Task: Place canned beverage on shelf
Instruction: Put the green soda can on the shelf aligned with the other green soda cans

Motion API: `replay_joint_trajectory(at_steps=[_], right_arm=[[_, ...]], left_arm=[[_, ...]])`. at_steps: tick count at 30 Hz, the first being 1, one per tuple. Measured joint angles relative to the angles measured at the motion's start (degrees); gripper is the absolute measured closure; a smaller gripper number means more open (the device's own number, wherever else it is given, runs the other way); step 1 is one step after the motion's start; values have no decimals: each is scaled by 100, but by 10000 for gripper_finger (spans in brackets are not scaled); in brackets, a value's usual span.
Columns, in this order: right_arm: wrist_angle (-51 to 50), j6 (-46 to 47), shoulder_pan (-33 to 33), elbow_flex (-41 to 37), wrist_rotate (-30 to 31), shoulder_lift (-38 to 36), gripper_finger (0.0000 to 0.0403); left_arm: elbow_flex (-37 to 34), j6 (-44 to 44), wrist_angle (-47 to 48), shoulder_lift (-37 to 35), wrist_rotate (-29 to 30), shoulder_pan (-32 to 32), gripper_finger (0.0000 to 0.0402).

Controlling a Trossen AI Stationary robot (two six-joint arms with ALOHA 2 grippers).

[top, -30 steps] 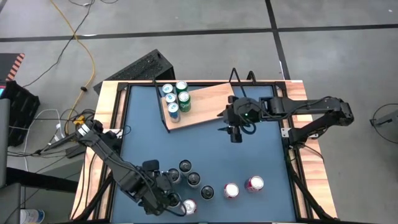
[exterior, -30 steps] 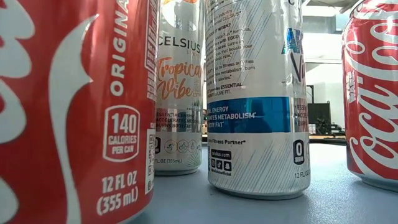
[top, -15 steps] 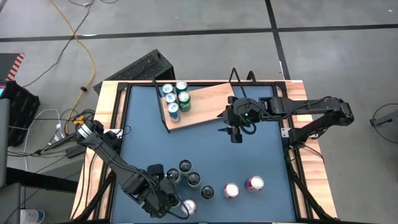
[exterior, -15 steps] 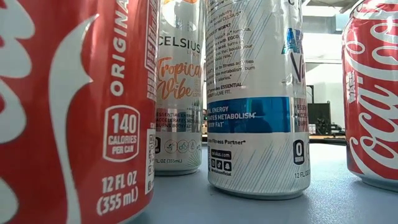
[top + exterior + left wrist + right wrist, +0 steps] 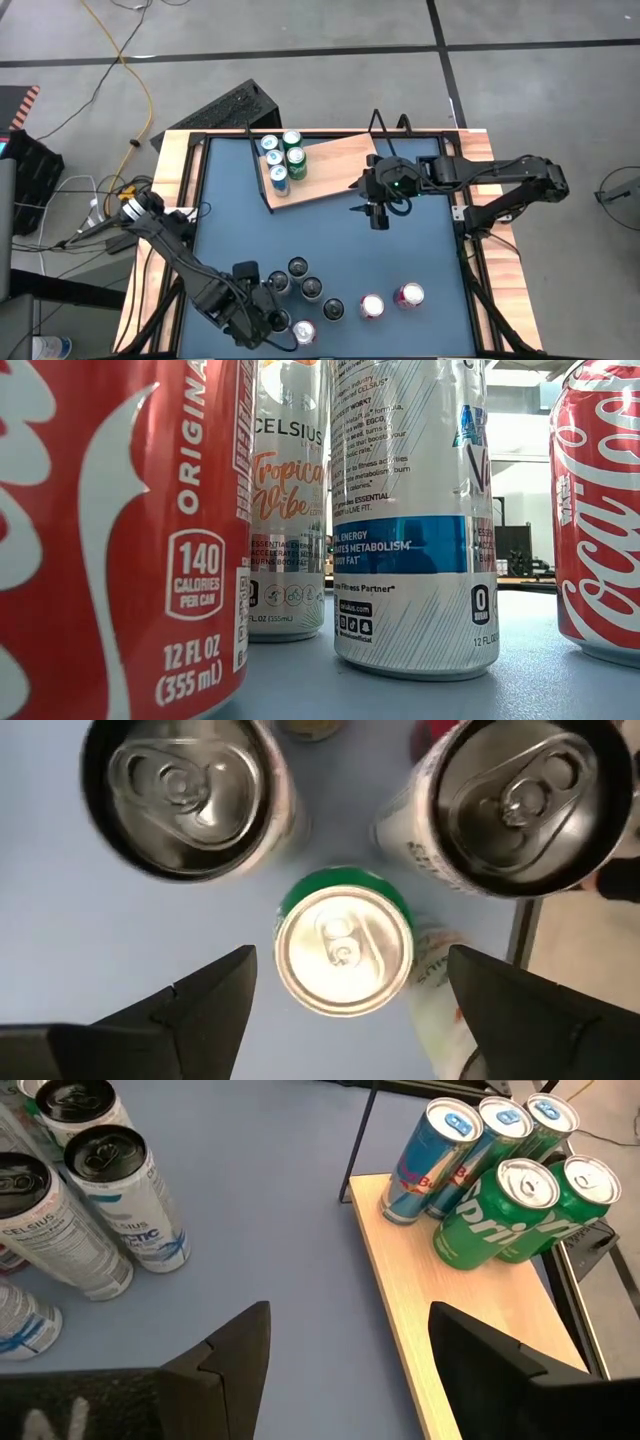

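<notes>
A green can [image 5: 343, 952] stands upright on the blue tabletop [image 5: 60, 950], right between the spread fingers of the left gripper [image 5: 345, 995], apparently untouched. Two black-topped cans flank it. The right gripper [image 5: 345, 1350], fingers apart, hovers beside the shelf [image 5: 470, 1330], which carries five cans.

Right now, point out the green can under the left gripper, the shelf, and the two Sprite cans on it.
Green can [image 5: 343, 951], left wrist view: centre of its silver lid.
Shelf [image 5: 452, 1342], right wrist view: bare wooden board.
Sprite cans [image 5: 497, 1220], right wrist view: green side of the nearer can.
</notes>
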State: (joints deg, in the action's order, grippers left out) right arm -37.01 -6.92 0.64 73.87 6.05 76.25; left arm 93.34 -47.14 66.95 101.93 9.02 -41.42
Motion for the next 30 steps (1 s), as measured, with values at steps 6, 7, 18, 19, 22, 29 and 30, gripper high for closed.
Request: replay_joint_trajectory(at_steps=[6, 7, 18, 19, 22, 29, 30], right_arm=[[-1, 90, -4, 0, 0, 0, 147], [-2, 90, -4, 0, 1, 0, 147], [-5, 105, -4, 0, 0, 0, 147], [-5, 107, -4, 0, 0, 0, 147], [-11, 107, -4, 0, 0, 0, 147], [-31, 105, -4, 0, 0, 0, 147], [-36, 105, -4, 0, 0, 0, 147]], left_arm=[[-824, -162, -965, -421, -274, 27, 86], [-956, -164, -1127, -491, -303, 43, 86], [-1147, 330, -1205, -631, -535, 166, 86], [-1147, 380, -1209, -631, -554, 167, 86], [-1147, 410, -1259, -631, -575, 198, 86], [-1147, 428, -1327, -629, -967, 446, 86], [-1147, 362, -1336, -629, -1069, 485, 86]])
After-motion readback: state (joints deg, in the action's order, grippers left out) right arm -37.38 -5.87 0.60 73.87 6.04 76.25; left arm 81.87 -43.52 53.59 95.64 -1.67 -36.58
